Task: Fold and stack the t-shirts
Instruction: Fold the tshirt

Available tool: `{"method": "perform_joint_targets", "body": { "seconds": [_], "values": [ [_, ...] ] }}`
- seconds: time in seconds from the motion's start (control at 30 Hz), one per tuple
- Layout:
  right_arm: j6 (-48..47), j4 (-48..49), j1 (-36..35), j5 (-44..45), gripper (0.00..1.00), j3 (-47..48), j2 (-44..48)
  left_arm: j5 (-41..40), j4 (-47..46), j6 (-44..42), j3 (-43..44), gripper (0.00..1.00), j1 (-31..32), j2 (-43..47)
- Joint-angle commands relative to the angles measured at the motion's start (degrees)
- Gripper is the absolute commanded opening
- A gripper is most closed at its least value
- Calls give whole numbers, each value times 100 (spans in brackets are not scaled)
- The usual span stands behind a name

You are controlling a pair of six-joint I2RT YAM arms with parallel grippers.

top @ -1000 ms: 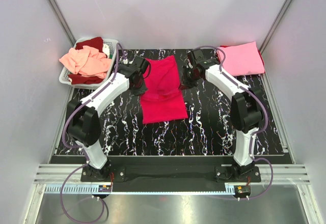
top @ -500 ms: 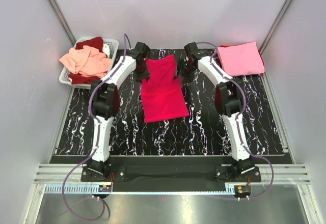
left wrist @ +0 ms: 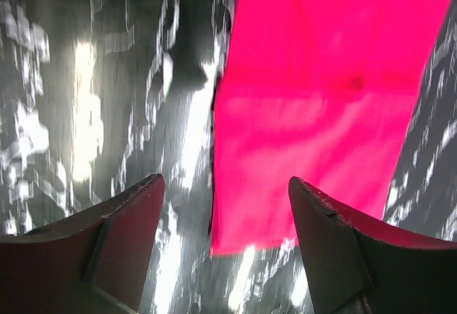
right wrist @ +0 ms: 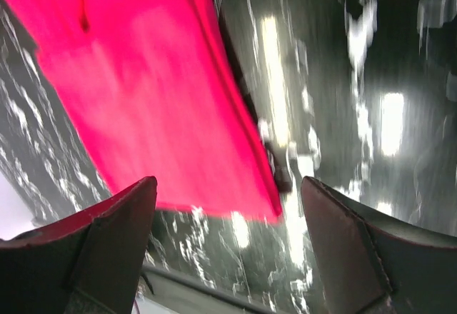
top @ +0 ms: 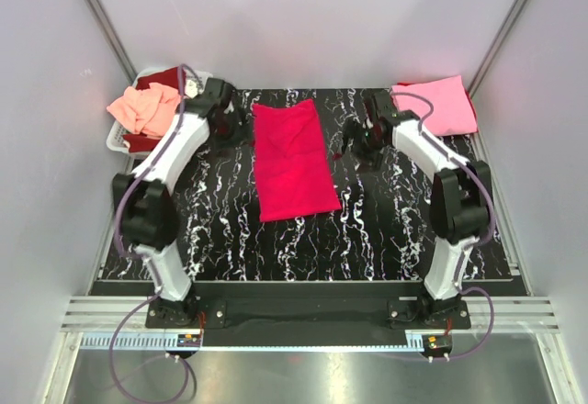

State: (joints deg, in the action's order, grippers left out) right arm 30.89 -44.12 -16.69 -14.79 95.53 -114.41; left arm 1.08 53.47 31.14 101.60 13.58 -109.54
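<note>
Crimson-red t-shirt flat, folded to a long panel, mid black marbled surface, running from far edge toward the near side. Left gripper beside its far-left edge, jaws spread, nothing between them; cloth edge visible under the gap in the left wrist view. Right gripper off the shirt's right side, jaws likewise apart and empty. Light pink t-shirt folded at far-right corner. Peach t-shirt and dark maroon t-shirt heaped in white basket, far left.
</note>
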Motion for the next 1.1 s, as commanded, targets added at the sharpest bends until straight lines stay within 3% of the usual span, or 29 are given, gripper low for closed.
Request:
{"method": "perform_joint_targets", "body": {
  "seconds": [0.0,0.17,0.37,0.73,1.07],
  "values": [
    [189,1079,-63,-305,89,-1472,1024,252,-723,173,-1645,75,127,985],
    [250,1660,-89,-630,84,-3141,1685,331,-1549,481,-3695,72,302,2154],
    [277,2197,-256,-806,79,-3866,1642,85,-2244,876,-5182,70,891,2964],
    [268,2373,-309,-780,69,-3559,1044,94,-3307,1421,-6082,65,1138,3000],
    [207,2390,-317,-780,34,-3391,859,147,-3958,1711,-6363,58,1269,2569]
  ]
}}
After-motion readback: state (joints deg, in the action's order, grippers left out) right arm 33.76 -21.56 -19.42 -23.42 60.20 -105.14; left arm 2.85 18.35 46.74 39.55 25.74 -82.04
